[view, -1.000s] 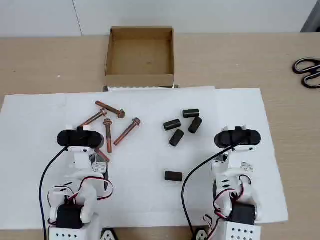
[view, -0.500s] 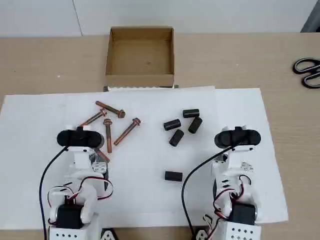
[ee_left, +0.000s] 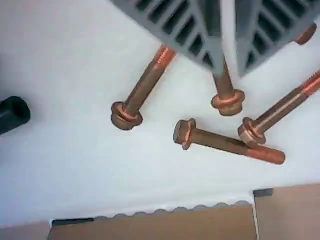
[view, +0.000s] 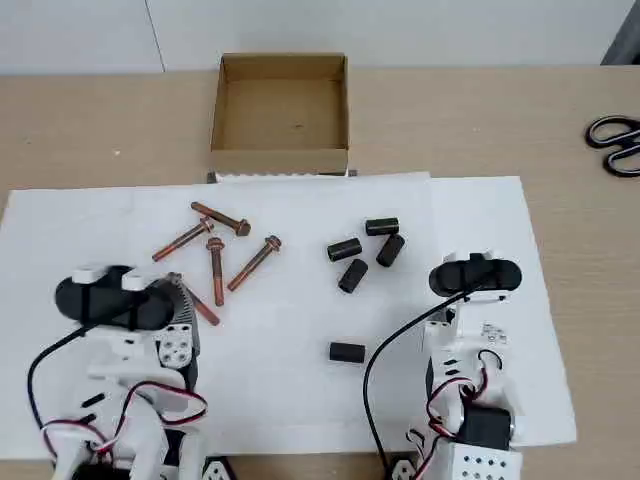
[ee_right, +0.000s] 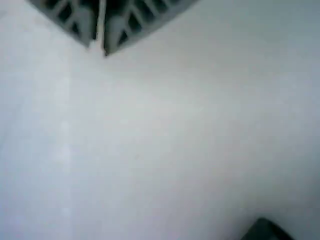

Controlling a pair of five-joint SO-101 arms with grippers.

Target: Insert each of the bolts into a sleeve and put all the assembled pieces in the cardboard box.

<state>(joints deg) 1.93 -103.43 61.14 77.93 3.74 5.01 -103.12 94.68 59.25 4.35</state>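
Several copper bolts (view: 216, 258) lie scattered on the white paper at centre left, one (view: 197, 305) right beside my left arm. Black sleeves (view: 352, 275) form a loose group at centre right, and a single sleeve (view: 347, 352) lies nearer the arms. The empty cardboard box (view: 280, 160) stands at the back. My left gripper (ee_left: 230, 72) hangs above the bolts (ee_left: 142, 90), its grey fingers close together with nothing between them. My right gripper (ee_right: 100, 47) is shut over bare paper. A dark sleeve end (ee_right: 265, 231) shows at that view's edge.
Scissors (view: 615, 145) lie at the table's far right edge. The white paper sheet (view: 80, 230) covers the work area in front of the box. Both arm bases stand at the near edge.
My left arm has swung to the left and back toward its base, uncovering the bolt beside it. The right arm and all bolts and sleeves have stayed put.
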